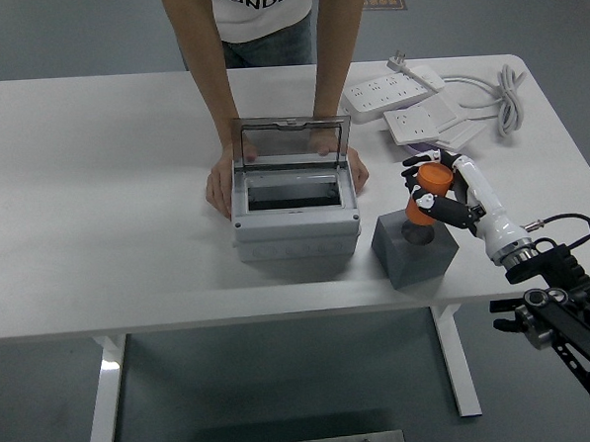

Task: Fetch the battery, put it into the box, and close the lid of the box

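The orange battery (430, 192) is up in the right hand (444, 195), fingers wrapped around it — a firm grasp, held upright just above the grey block (415, 250). Whether its lower end clears the block's top or sits touching it is hard to say from this angle. That block stands just right of the box (295, 219), close to the box's front right corner, and it lies beneath the hand, to the right of the opening. The box itself sits mid-table with its clear lid (291, 142) standing upright at the back, the dark interior open to view. A person at the far side braces it: one hand (219, 188) against the box's left wall, the other hand (357, 168) at its right rear corner, both forearms coming down behind the lid. Beyond the box to the right, white power strips (399, 90) and a coiled cable (501, 96) lie near the table's (97, 221) far edge — well apart from the box.
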